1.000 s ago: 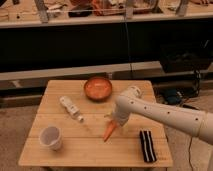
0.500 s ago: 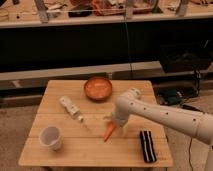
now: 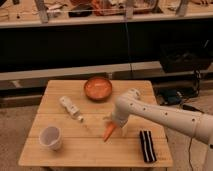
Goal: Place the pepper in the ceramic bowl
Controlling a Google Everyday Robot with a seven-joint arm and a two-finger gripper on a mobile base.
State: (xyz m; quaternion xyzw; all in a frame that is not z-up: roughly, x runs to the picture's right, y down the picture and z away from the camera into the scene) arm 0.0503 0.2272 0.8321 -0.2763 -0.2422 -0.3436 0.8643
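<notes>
The pepper [image 3: 109, 131] is slim, tapered and orange, and lies on the wooden table [image 3: 65, 152] right of centre, its tip pointing to the front left. My gripper [image 3: 115, 121] comes in from the right on a white arm and sits right over the pepper's upper end. The ceramic bowl [image 3: 97, 89] is round and orange-brown. It stands at the back middle of the table, behind the gripper and apart from it.
A white tube-like bottle [image 3: 70, 108] lies left of centre. A translucent white cup [image 3: 50, 137] stands at the front left. A black striped object [image 3: 147, 145] lies at the front right. Dark shelving stands behind the table.
The gripper has stayed at the pepper's upper end with only a slight shift. The pepper, bowl, bottle and cup have not visibly moved.
</notes>
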